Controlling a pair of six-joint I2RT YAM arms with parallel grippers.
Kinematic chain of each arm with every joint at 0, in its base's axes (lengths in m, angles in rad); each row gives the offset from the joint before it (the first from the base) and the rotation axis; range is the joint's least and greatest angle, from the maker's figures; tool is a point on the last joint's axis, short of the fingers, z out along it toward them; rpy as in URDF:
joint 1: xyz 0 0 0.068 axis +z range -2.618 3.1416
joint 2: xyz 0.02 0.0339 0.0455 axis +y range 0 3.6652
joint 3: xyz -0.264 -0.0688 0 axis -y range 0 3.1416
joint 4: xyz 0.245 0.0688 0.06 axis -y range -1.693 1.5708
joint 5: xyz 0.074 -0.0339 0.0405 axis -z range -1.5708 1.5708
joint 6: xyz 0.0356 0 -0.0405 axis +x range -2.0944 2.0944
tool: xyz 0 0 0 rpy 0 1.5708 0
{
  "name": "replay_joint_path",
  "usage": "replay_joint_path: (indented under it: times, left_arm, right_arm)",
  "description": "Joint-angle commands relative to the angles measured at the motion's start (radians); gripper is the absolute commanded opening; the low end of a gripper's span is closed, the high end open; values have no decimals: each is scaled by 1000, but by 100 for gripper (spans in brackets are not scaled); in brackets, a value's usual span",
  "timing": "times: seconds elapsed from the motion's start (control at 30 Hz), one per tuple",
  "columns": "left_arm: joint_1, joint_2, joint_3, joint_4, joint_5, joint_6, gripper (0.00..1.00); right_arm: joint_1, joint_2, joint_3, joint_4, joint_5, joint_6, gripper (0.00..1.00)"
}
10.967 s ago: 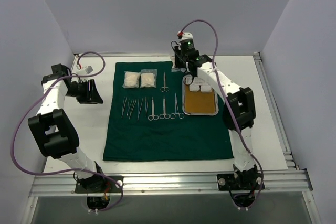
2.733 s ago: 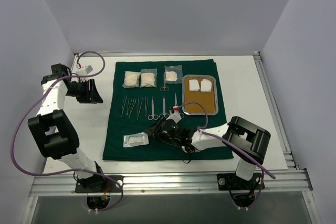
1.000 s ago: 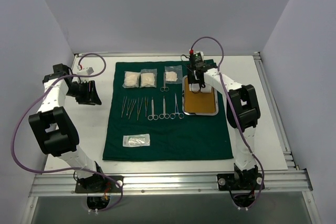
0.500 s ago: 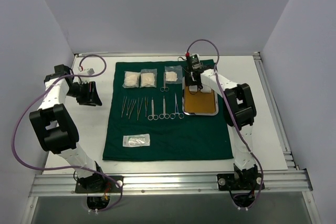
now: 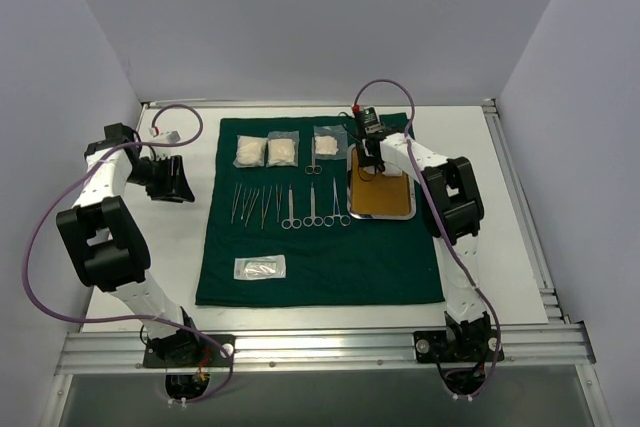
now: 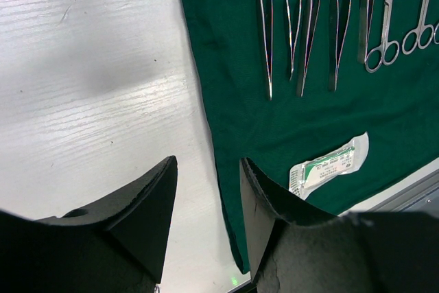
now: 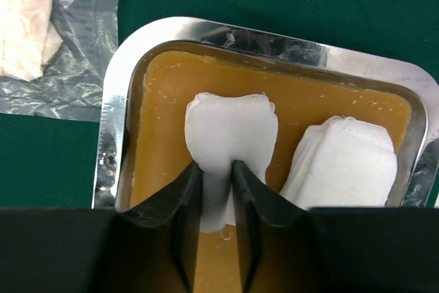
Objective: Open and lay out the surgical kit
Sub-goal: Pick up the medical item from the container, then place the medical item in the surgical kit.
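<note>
The dark green drape (image 5: 320, 247) lies spread flat. On it are a row of forceps and scissors (image 5: 290, 205), three clear packets of gauze (image 5: 283, 150) along the far edge, and a small sealed packet (image 5: 260, 267) near the front. The steel tray (image 5: 410, 209) sits at the drape's right. My right gripper (image 5: 369, 169) is over the tray's far end. In the right wrist view it (image 7: 217, 176) is shut on the left white gauze pad (image 7: 230, 128), pinching it. A second pad (image 7: 346, 162) lies beside it. My left gripper (image 5: 175, 179) is open and empty over bare table.
In the left wrist view the open left gripper (image 6: 208, 164) hangs over the drape's left edge (image 6: 212, 135), with forceps (image 6: 302, 25), scissors (image 6: 384, 32) and the sealed packet (image 6: 329, 166) to its right. A clear packet (image 7: 55, 32) lies just left of the tray rim (image 7: 110, 142).
The right arm came back from the drape's front, where the small packet now lies, to the tray's far end. It has shut on the left gauze pad. The left arm has barely moved.
</note>
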Motion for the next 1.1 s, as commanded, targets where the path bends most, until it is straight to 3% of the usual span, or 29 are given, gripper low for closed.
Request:
replay_joint_path:
  times: [0.0, 0.17, 0.47, 0.6, 0.73, 0.97, 1.07]
  left_arm:
    - [-3, 1, 44, 13, 14, 13, 50]
    - [-5, -2, 48, 8, 17, 13, 50]
    - [-5, -15, 48, 4, 26, 16, 50]
    - [-5, -21, 44, 2, 38, 20, 50]
    - [-3, -30, 35, 4, 54, 26, 50]
    - [-5, -39, 19, 1, 75, 39, 50]
    - [-5, -47, 7, 4, 87, 43, 50]
  right_arm:
    - [5, 19, 12, -31, -7, 0, 17]
    - [14, -45, -13, -13, 7, -3, 8]
    - [122, -261, -54, -91, 186, 38, 5]
    - [244, -425, -186, -126, 220, 146, 5]
    - [449, -522, -345, -200, 307, 311, 6]
    - [732, -519, -464, -327, 340, 633, 8]
    - [777, -476, -485, -318, 340, 715, 8]
